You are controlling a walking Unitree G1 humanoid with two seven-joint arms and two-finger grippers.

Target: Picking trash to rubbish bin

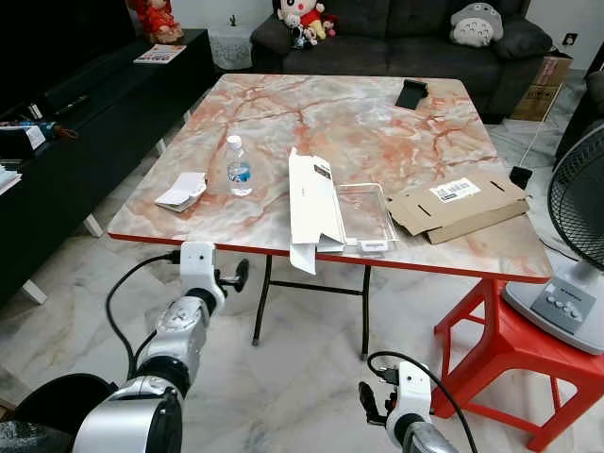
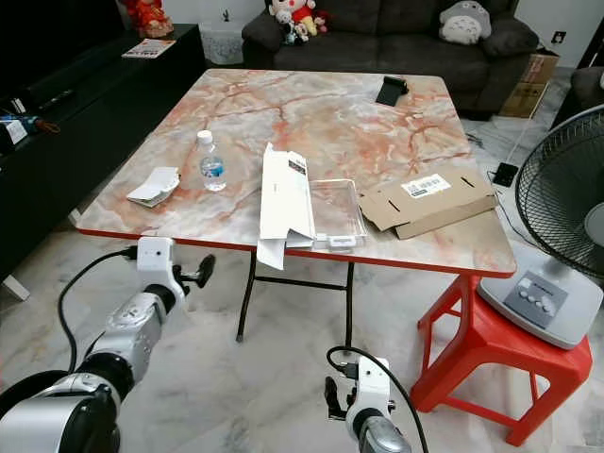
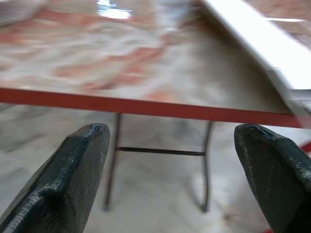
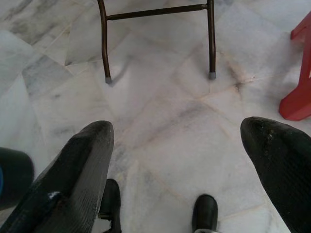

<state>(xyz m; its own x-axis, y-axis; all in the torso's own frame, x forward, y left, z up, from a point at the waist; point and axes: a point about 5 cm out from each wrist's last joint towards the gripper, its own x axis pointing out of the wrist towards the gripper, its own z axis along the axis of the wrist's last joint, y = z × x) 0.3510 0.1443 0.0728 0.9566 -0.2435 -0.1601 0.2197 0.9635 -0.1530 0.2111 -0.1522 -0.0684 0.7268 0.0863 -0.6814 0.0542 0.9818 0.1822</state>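
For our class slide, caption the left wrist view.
Open left gripper faces the red-edged marble-patterned table.

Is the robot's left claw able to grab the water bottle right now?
Probably not yet. The left claw is open but sits just short of the table edge, and the water bottle stands farther in on top. Nothing blocks it; the arm would need to lift and reach.

Left wrist view blurred; fan (image 1: 578, 203) cut by edge; label (image 1: 455, 191) print too small.
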